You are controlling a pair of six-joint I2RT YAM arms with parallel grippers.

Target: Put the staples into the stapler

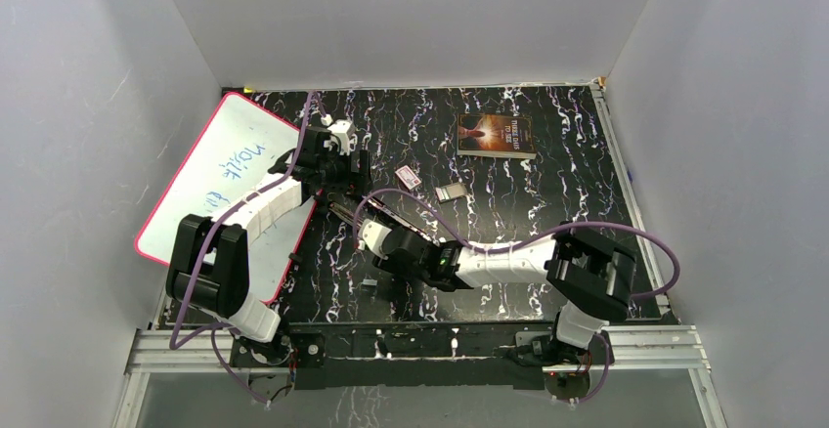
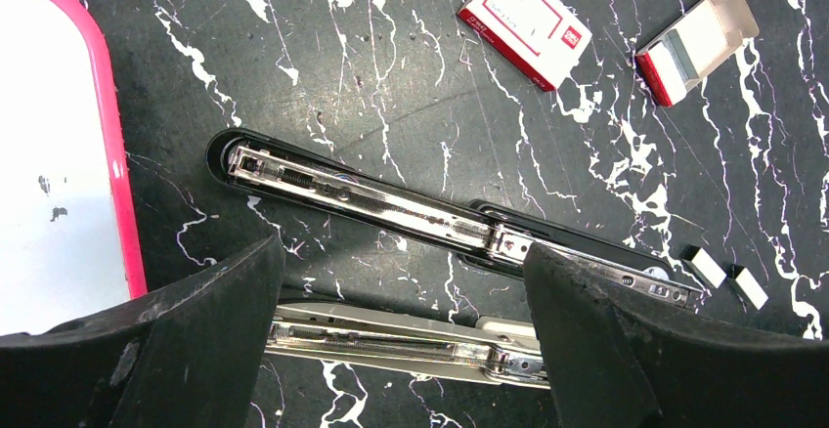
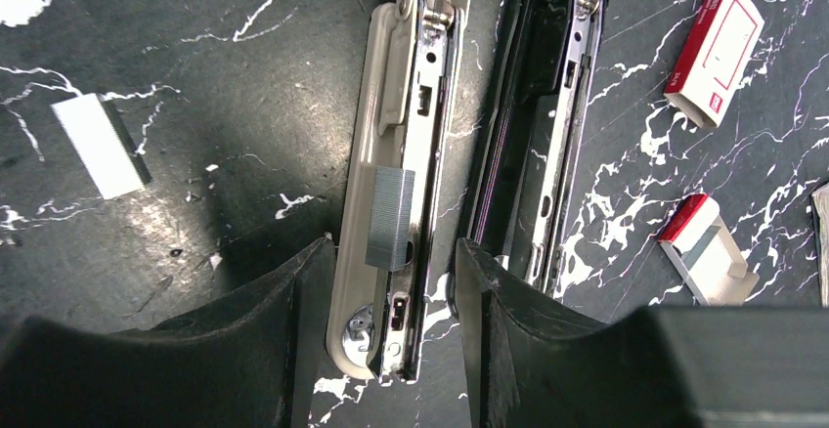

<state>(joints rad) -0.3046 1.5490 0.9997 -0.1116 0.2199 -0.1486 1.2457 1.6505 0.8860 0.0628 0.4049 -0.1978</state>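
Two staplers lie opened flat side by side: a black one (image 2: 391, 203) and a grey one (image 3: 391, 106). A grey strip of staples (image 3: 391, 218) rests on the grey stapler's metal magazine, a little askew over its left edge. My right gripper (image 3: 393, 252) is open and straddles that stapler's front end just below the strip, holding nothing. A loose white strip of staples (image 3: 101, 145) lies on the table to the left. My left gripper (image 2: 403, 252) is wide open over the grey stapler's (image 2: 391, 342) other half. In the top view both grippers (image 1: 337, 179) (image 1: 376, 242) hang over the staplers.
A closed red-and-white staple box (image 2: 525, 22) and an opened one (image 2: 696, 45) lie beyond the black stapler. Two more small strips (image 2: 704, 267) sit by its end. A pink-rimmed whiteboard (image 1: 220, 174) leans at the left and a book (image 1: 496, 136) lies at the back.
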